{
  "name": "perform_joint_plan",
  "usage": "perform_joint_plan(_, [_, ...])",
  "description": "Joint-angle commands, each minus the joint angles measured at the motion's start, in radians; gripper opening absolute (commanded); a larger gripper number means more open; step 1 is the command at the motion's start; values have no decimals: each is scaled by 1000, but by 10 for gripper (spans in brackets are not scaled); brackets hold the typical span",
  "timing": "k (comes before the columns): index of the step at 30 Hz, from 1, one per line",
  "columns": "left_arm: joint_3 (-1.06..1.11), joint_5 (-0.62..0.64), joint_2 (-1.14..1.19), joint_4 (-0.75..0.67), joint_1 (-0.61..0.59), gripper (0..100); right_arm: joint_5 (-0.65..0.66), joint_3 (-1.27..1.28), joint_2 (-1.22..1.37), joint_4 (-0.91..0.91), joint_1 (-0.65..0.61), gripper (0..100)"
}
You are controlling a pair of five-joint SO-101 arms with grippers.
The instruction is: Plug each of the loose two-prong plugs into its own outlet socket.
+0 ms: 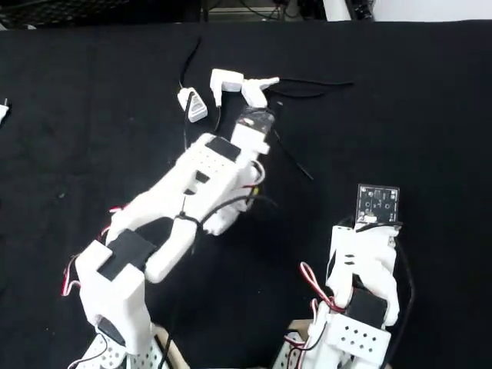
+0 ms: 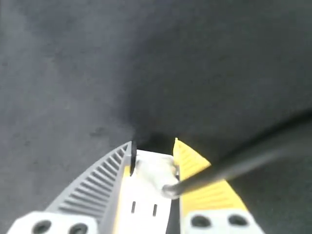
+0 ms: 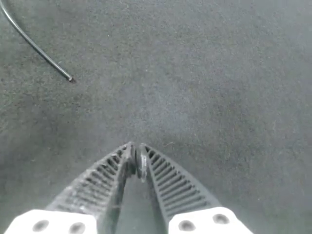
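My left gripper (image 2: 153, 146) is shut on a white socket piece (image 2: 146, 187) with two narrow slots; a black cable (image 2: 243, 158) leaves that piece beside one finger. In the high view this gripper (image 1: 259, 90) is near the middle of the black table. A white plug-like piece (image 1: 226, 80) lies well beyond it, and a white plug (image 1: 192, 104) on a black lead lies a little to the left. My right gripper (image 3: 135, 158) is shut with nothing in it, just above the cloth. The right arm (image 1: 361, 269) stands at the near right.
A loose black cable (image 1: 296, 163) runs across the cloth between the arms and ends in a bare tip (image 3: 69, 78). More black leads (image 1: 315, 83) trail behind the left gripper. A small white object (image 1: 2, 110) sits at the table's left edge.
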Motion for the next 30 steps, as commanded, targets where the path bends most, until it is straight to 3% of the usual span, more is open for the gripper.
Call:
perform_joint_plan(1, [-22,0,-5,101,-36,29,9,-2,-25,2,9,15])
perform_joint_plan(17, [-27,11,-3,103,134,29,9,-2,-25,2,9,15])
perform_joint_plan(22, [-90,15,5,199,136,29,9,-2,-25,2,9,15])
perform_joint_plan(25, [-137,97,5,269,130,30,9,-2,-25,2,9,15])
perform_joint_plan(30, [-170,262,8,224,38,30,9,-2,-25,2,9,15])
